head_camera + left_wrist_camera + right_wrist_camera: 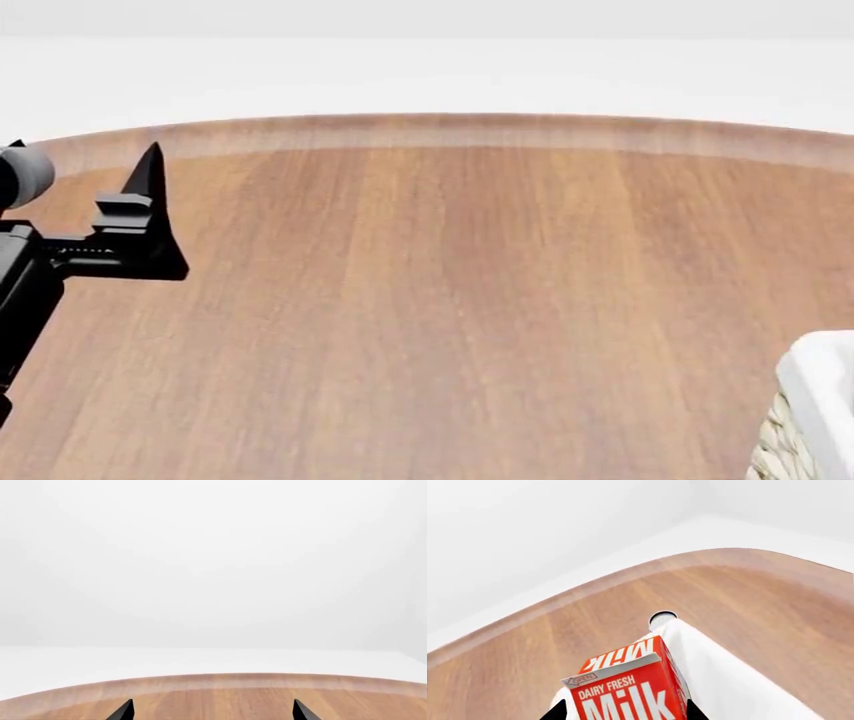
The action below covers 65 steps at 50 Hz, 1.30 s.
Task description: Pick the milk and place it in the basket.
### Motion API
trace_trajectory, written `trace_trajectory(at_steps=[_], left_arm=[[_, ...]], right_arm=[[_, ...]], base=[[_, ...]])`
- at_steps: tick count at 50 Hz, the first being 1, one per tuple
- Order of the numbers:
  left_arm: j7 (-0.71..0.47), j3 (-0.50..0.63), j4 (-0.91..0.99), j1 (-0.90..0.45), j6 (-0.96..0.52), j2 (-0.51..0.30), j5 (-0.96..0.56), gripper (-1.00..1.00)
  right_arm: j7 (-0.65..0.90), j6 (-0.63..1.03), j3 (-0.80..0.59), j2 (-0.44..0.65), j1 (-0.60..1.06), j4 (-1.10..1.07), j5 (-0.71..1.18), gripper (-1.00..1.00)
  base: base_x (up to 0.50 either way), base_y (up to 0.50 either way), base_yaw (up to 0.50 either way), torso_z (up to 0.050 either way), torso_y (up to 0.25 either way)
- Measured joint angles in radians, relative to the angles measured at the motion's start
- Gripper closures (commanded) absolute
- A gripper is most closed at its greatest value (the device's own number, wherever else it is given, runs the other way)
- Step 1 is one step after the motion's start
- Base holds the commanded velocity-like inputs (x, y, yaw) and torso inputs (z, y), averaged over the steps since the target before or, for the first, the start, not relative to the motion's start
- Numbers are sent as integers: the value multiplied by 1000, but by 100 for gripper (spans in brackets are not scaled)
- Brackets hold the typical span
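In the left wrist view, only the two dark tips of the left gripper (213,711) are seen, set wide apart with nothing between them. Beneath them the wooden bench (220,700) is seen, its curved far edge close ahead and plain white floor and wall beyond it. No object is met in front of these jaws.

In the head view, the left gripper (144,215) is seen at the left side, held over the bench (441,290), with one pointed finger raised; the spread of the jaws cannot be judged here. A wide stretch of bare wood is shown across the middle, bounded by the curved far edge. At the lower right corner, a small part of the basket (814,400) is seen, with white cloth over woven wall. The right arm is not shown.

In the right wrist view, the milk (630,690) is seen clamped between the dark tips of the right gripper (624,711), one tip showing at each side of the carton. Directly behind and below it the white liner of the basket (727,680) is seen, with a small round dark-rimmed object (662,617) at its far corner. Open bench is shown on both sides, up to the curved edge.
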Motion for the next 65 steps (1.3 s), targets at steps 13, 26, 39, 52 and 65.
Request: trace_trajectory(at_steps=[13,26,39,52,65], left_arm=[[-2,2,-2,5,7,-7,-1,-100],[-5,8,-3,7,12,-13,-1,-100],[-6,13,-7,10,19,-17,-2,-100],[-8,18,-11,12,26,-20,-4,-100],[-10,21,-13,12,29,-23,-7,-100]], right_arm=[[-139,-78,-23,-34,-80,-13,-162,100],[-232,-154,-41,-66,-152,-5,-275,100],[-283,-207,-70,-86,-190,8,-341,100],[-326,-243,-98,-80,-193,-4,-373,-100],[-340,-259,-120,-72,-186,-11,-385,-100]], base=[[0,0,0,0,2],[0,0,0,1,1],[0,0,0,1,2],[0,0,0,0,0],[0,0,0,0,0]])
